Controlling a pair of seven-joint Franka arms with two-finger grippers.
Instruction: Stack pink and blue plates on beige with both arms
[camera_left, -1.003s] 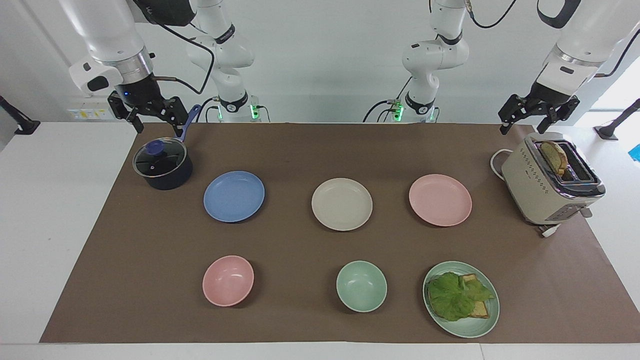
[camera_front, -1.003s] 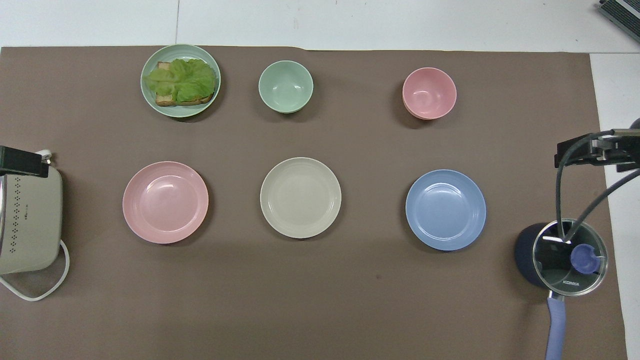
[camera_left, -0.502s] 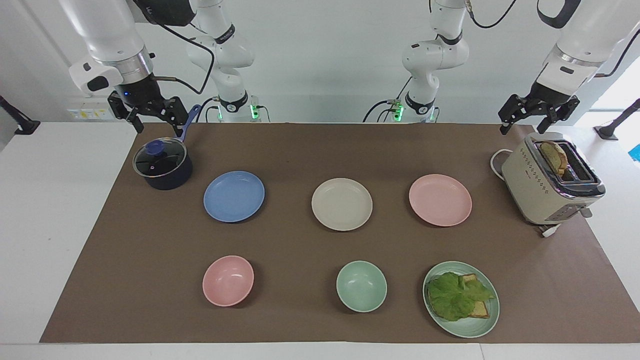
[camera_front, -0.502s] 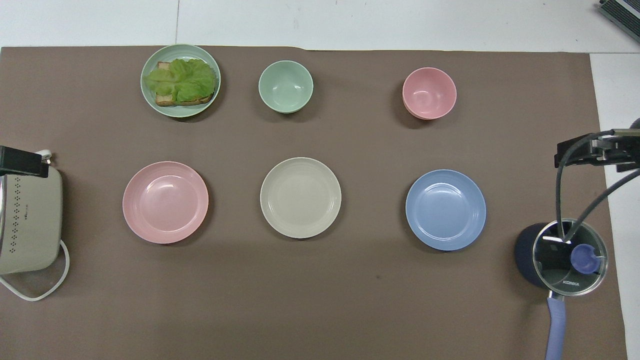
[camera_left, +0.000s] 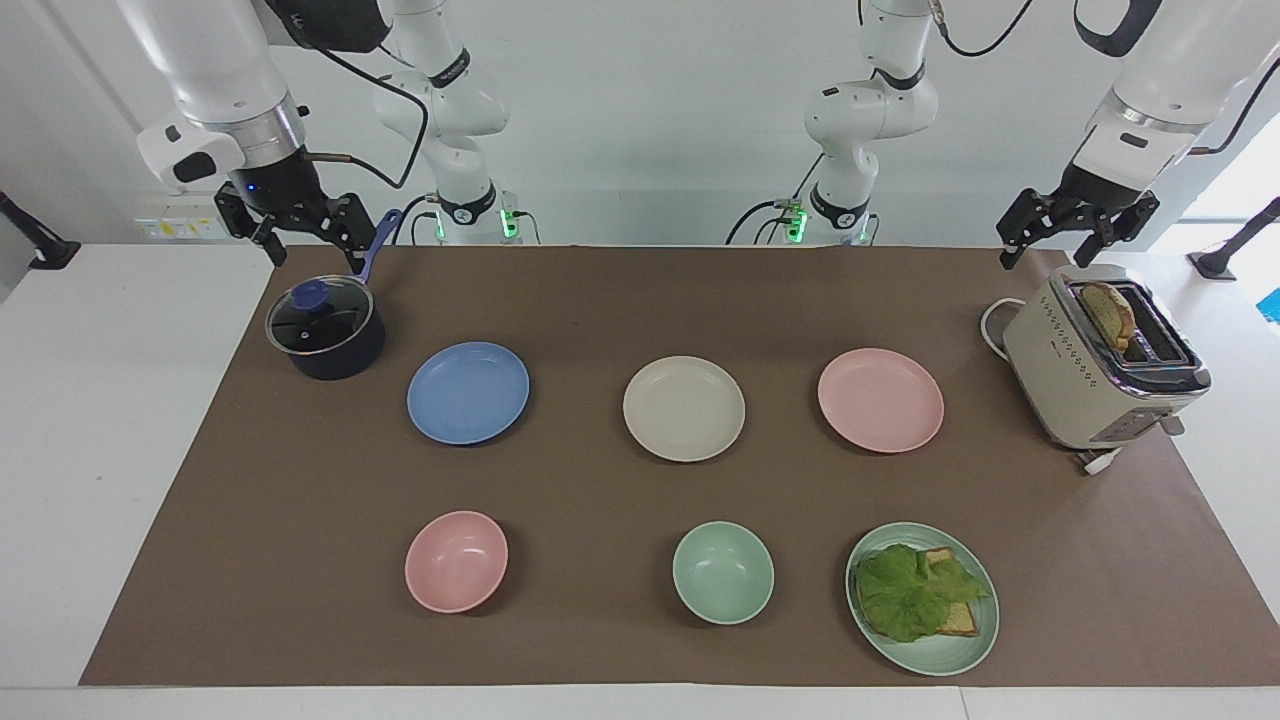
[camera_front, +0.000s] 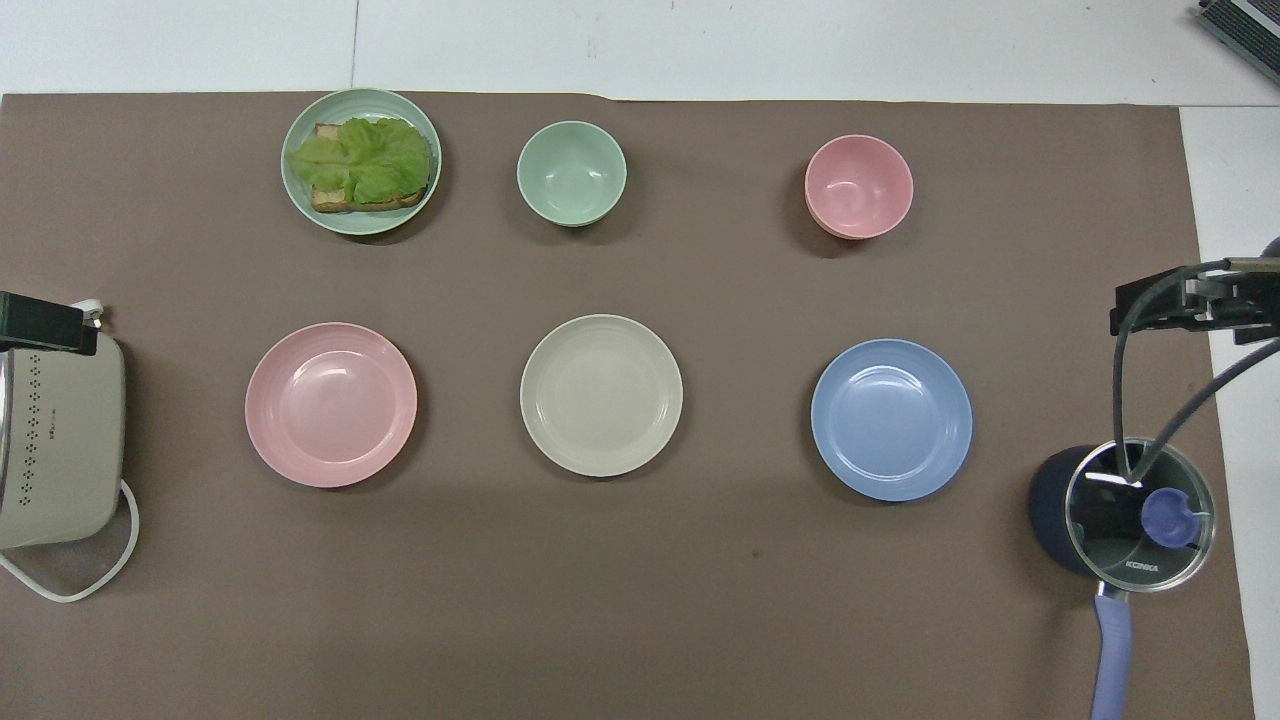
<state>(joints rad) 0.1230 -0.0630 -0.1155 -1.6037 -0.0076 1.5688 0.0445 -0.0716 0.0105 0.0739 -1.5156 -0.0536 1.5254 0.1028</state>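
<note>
Across mid-frame, the matte blue plate (camera_left: 468, 392), cream-beige plate (camera_left: 684, 408) and pale pink plate (camera_left: 881, 399) lie flat in a row, well apart, rims exposed for grasping. Right gripper (camera_left: 304, 228) hangs over the lidded saucepan (camera_left: 325, 327), left gripper (camera_left: 1076, 222) above the toaster (camera_left: 1098, 362); both spread, empty.

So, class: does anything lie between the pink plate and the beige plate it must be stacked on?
No. Only bare brown mat separates the pink plate from the beige plate.
</note>
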